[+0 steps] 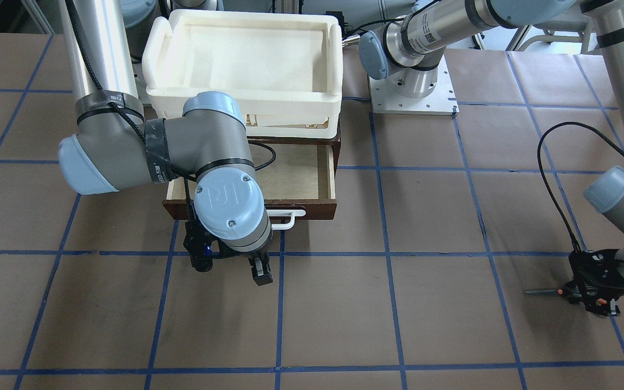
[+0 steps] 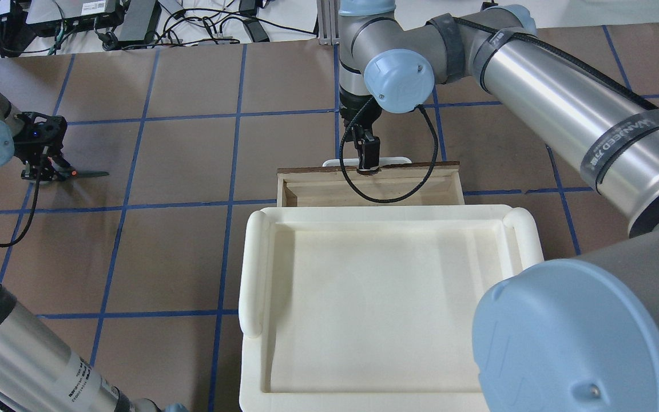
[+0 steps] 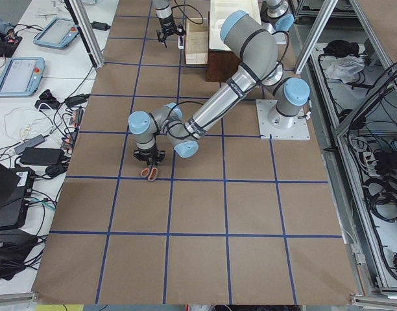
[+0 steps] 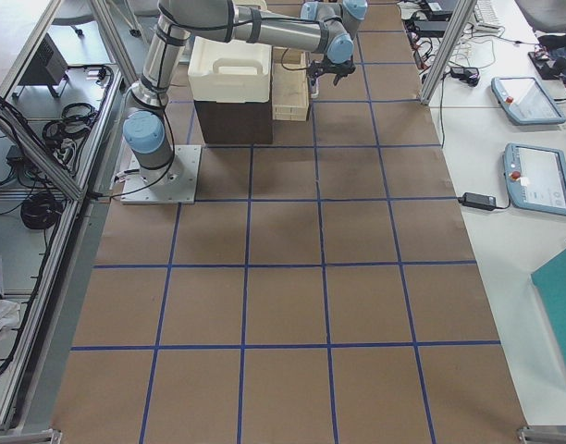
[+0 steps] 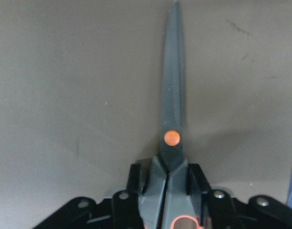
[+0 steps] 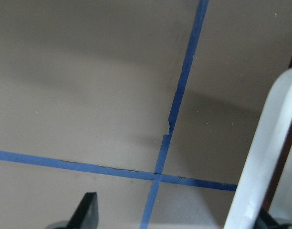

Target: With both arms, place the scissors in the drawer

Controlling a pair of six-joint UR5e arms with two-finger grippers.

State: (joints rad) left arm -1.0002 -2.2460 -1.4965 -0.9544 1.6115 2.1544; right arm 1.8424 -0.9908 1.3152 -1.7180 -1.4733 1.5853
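Observation:
The scissors (image 5: 172, 109) lie flat on the brown table, blades closed, orange pivot dot showing. My left gripper (image 5: 165, 175) is closing on the scissors at the neck of the handles. In the front view it (image 1: 593, 290) sits at the right, with the blade (image 1: 542, 292) sticking out. The drawer (image 1: 312, 208) stands pulled open under the cream tray, its plywood inside bare. My right gripper (image 1: 231, 271) is open and empty, with one finger behind the drawer's white bar handle (image 1: 289, 215). In the right wrist view the handle (image 6: 265, 157) runs by the right finger.
A cream-white plastic tray (image 1: 247, 54) sits on top of the dark cabinet above the drawer. The left arm's base plate (image 1: 412, 92) is bolted beside it. Blue tape lines grid the brown table. A black cable (image 2: 389, 191) from my right wrist hangs over the drawer.

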